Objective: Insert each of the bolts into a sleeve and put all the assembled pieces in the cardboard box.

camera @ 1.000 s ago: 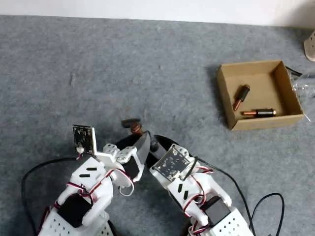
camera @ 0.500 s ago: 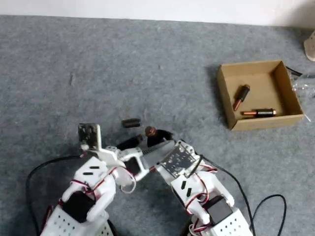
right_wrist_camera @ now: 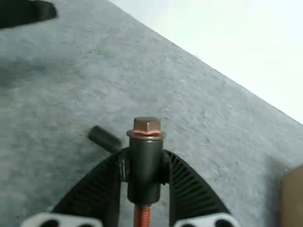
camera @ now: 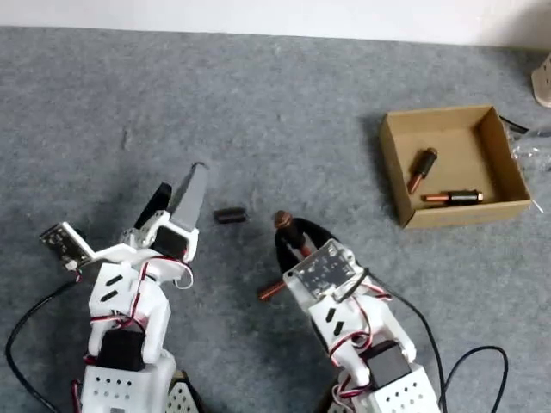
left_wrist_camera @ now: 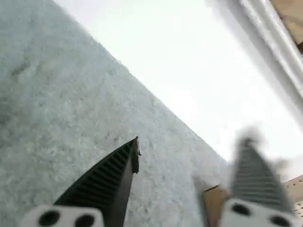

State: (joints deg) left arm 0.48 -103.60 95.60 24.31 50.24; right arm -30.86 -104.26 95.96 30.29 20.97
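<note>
Two assembled pieces (camera: pixel 422 170) already lie in the cardboard box (camera: pixel 469 212), which sits on the grey worktop (camera: pixel 327 103) off to the right arm's side. A third is made up but not yet delivered. The right hand (camera: pixel 297 234) is clamped around a dark sleeve (right_wrist_camera: pixel 144 158) with a bolt (right_wrist_camera: pixel 147 126) pushed through it. The bolt's copper head pokes out at one end and its shank at the other. This piece is held above the worktop, well apart from the box. The left hand (camera: pixel 182 176) is spread wide with nothing between its fingers, raised over the worktop. Between the two hands a loose sleeve (camera: pixel 230 215) lies on its side, untouched. As I judge it, the job is past halfway. The gripped piece wants carrying to the box, and the loose sleeve needs a bolt; whether one is left I cannot tell.
</note>
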